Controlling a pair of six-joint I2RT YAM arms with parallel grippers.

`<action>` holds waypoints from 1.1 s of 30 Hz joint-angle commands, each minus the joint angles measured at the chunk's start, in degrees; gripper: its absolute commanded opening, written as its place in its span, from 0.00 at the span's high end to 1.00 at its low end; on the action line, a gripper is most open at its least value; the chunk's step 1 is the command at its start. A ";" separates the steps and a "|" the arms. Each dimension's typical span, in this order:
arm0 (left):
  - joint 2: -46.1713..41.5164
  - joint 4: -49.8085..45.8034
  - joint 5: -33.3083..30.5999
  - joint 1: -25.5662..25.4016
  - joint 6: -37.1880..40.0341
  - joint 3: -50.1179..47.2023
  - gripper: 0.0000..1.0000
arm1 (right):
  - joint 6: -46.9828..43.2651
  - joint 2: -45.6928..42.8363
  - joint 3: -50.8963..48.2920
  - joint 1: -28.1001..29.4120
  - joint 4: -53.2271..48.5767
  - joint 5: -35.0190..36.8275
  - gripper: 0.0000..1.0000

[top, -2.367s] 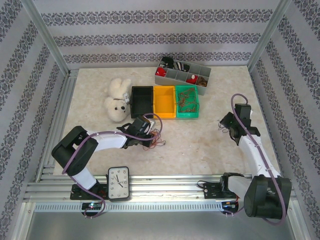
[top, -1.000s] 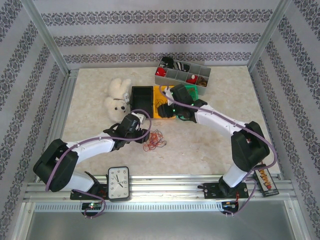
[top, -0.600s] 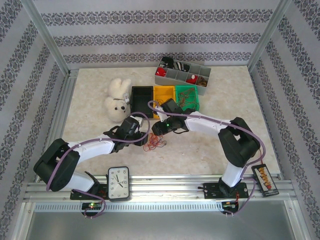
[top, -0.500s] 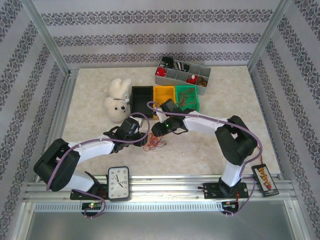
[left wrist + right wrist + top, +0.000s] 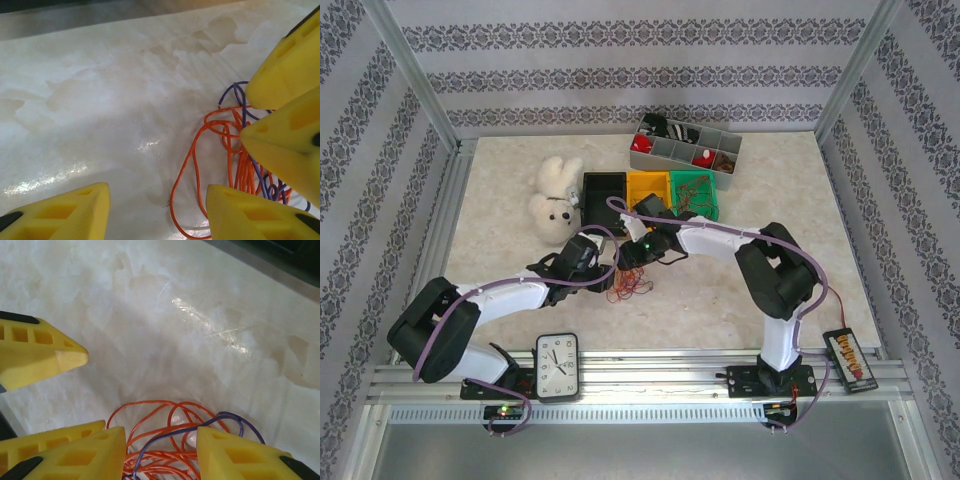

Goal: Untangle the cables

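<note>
Orange and purple strands make up the cables (image 5: 239,170), a small loose knot on the worktop (image 5: 710,315), a little left of its middle and nearer the near edge than the far one. My left gripper (image 5: 157,196) stands about half open with nothing pinched; one stray orange loop lies on the surface between its fingers. My right gripper (image 5: 161,435) is set slightly narrower, also holding nothing, and straddles the thick of the knot from the far side. Both pairs of fingers are crowded close together.

To do this well, I judge each jaw should take a different strand: the left that outlying orange loop, the right the purple one arching over the heap. I would close low, right at the surface, since wire this thin slips out of a high pinch. Then draw apart slowly toward opposite edges — if the whole clump rides along, let go and choose again.
</note>
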 commanded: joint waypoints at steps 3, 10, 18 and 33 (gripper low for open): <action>-0.17 1.49 -1.05 0.49 -0.43 -0.51 0.46 | 1.34 1.99 2.78 -0.41 -0.89 -1.82 0.57; -0.78 1.45 -1.74 0.48 -0.42 -0.94 0.46 | 1.50 2.15 2.73 -0.71 -2.05 -0.78 0.58; 0.13 1.71 -1.40 0.48 -0.47 -0.69 0.46 | 1.19 0.98 0.69 -1.16 -2.74 -0.68 0.59; 0.63 1.00 -1.31 0.48 0.51 -0.08 0.46 | 2.66 5.60 6.33 -0.98 -1.95 -3.57 0.59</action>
